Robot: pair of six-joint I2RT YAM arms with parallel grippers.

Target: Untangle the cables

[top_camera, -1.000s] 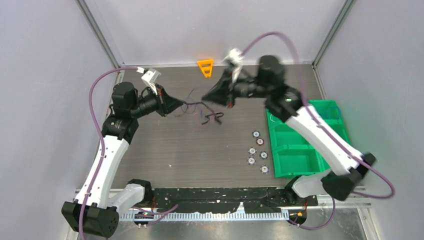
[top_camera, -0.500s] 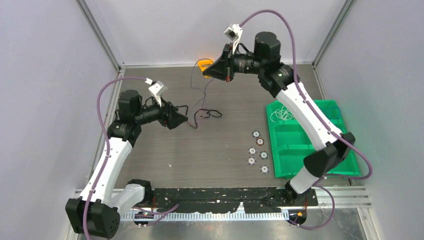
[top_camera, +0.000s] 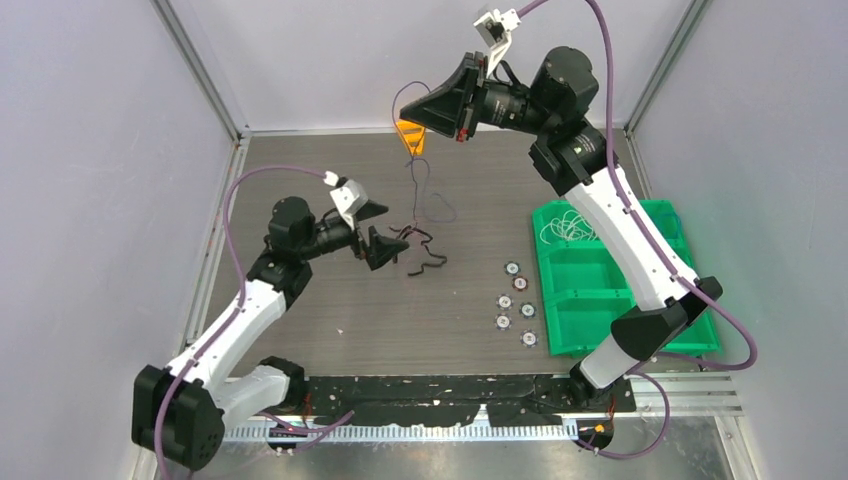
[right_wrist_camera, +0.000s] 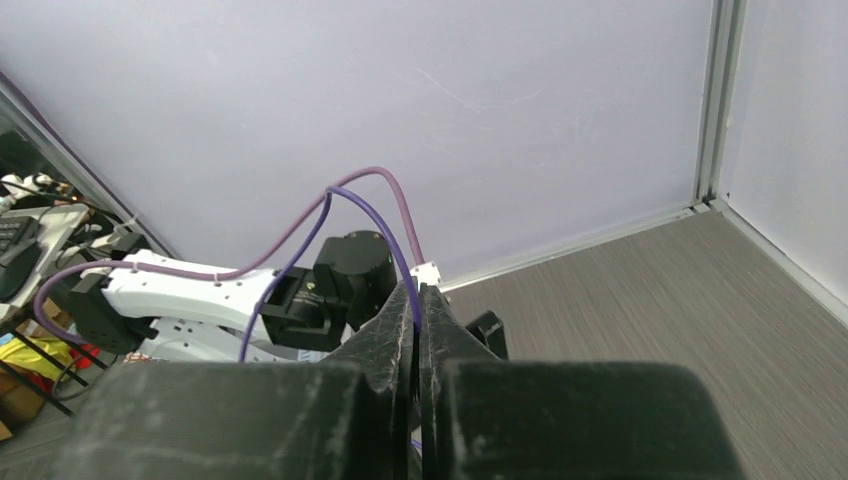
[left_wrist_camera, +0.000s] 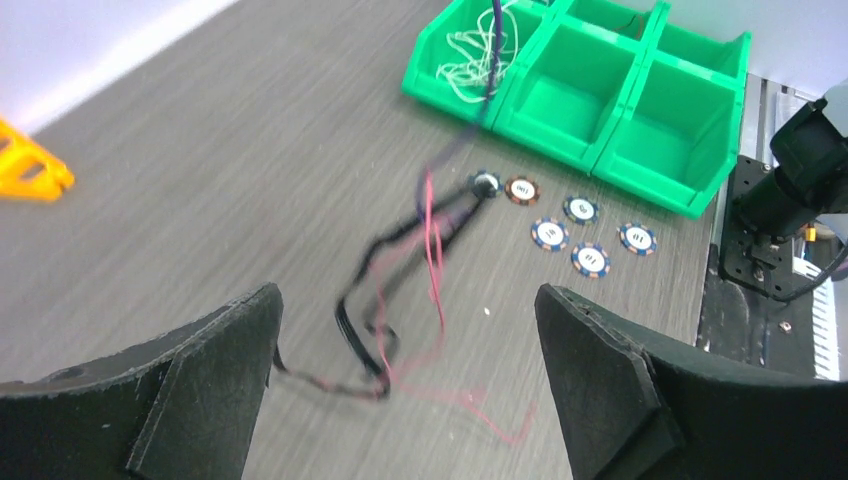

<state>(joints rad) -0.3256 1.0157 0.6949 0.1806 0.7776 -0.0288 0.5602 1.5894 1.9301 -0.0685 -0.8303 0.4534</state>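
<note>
My right gripper [top_camera: 415,117] is raised high at the back, shut on a thin purple cable [top_camera: 416,175]. That cable loops above the fingertips and hangs down toward the table. In the right wrist view the purple cable [right_wrist_camera: 335,190] arcs out from between the closed right gripper [right_wrist_camera: 418,292]. Black cable [top_camera: 428,262] and red cable [left_wrist_camera: 434,240] hang tangled in the air from the purple cable. My left gripper [top_camera: 397,240] stands open just left of them, holding nothing. In the left wrist view the black cable [left_wrist_camera: 347,318] lies between the spread fingers of the left gripper [left_wrist_camera: 408,292]. A white cable [top_camera: 566,226] sits in the green bin.
A green bin tray [top_camera: 600,310] with several compartments stands at the right. Several poker chips [top_camera: 516,300] lie left of it. An orange plastic piece [top_camera: 411,134] sits at the back edge, below the right gripper. Walls enclose the table on three sides.
The left gripper let go and opened, then moved right toward the black and red cables. The right gripper rose and pulled the purple cable up with the clump.
</note>
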